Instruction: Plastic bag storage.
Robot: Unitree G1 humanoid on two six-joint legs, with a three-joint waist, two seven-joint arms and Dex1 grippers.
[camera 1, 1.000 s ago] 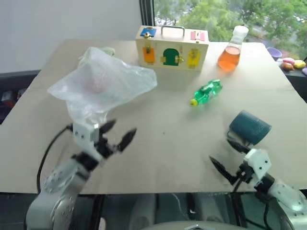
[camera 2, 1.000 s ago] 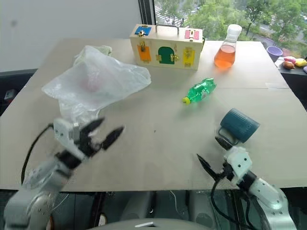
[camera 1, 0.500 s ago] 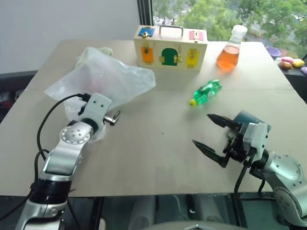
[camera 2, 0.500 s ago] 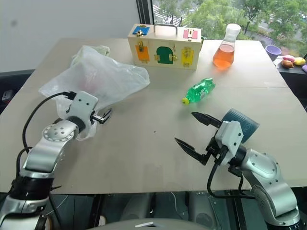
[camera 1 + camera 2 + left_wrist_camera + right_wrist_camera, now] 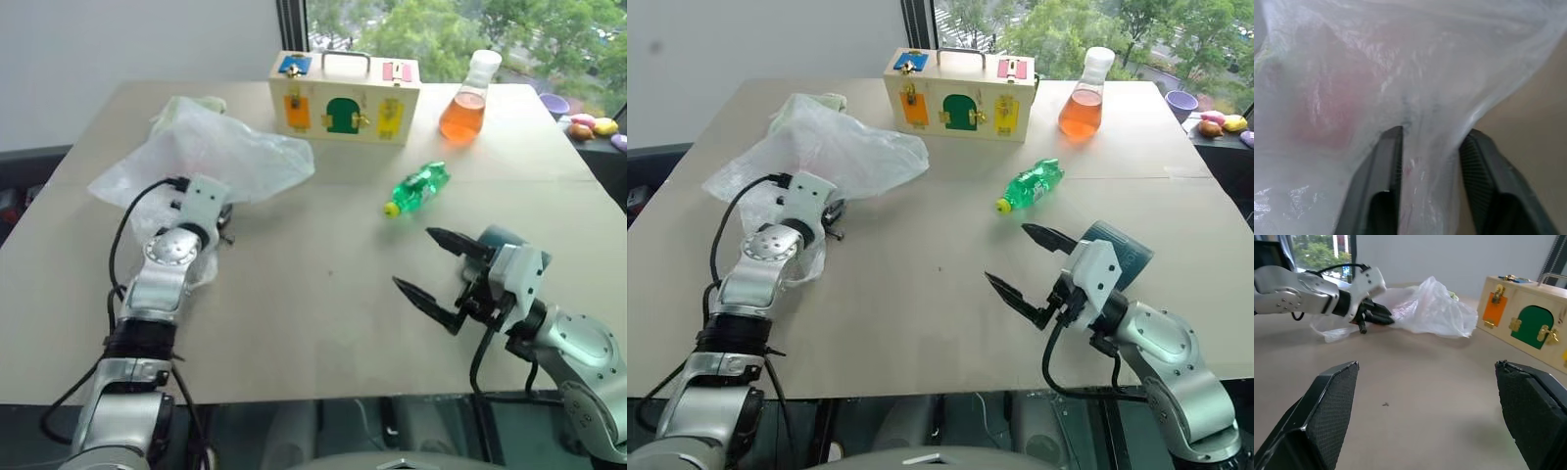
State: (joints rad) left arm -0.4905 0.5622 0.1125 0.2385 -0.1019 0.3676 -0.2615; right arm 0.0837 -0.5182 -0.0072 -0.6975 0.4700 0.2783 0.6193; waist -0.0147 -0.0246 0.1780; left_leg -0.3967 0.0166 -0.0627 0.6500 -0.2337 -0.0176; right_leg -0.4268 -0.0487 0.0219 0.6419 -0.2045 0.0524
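Note:
The plastic bag (image 5: 220, 157), crumpled, whitish and translucent with a pink patch inside, lies on the far left of the table (image 5: 313, 294). My left gripper (image 5: 223, 219) is at the bag's near edge. In the left wrist view its black fingers (image 5: 1388, 156) are partly open around a fold of the film (image 5: 1430, 122). The right wrist view shows the same gripper (image 5: 1375, 316) with its fingers close together against the bag (image 5: 1435, 308). My right gripper (image 5: 415, 260) hovers wide open over the near right of the table, holding nothing.
A wooden box (image 5: 343, 96) with coloured doors stands at the back centre, with a flask of orange liquid (image 5: 465, 103) to its right. A green bottle (image 5: 419, 188) lies mid-table. A teal mug (image 5: 505, 243) lies just behind my right gripper. Pale green cloth (image 5: 191, 103) peeks out behind the bag.
My left arm reached forward to the bag's near edge and its fingers went from wide open to partly open around the film. My right gripper rose and shifted left, still open.

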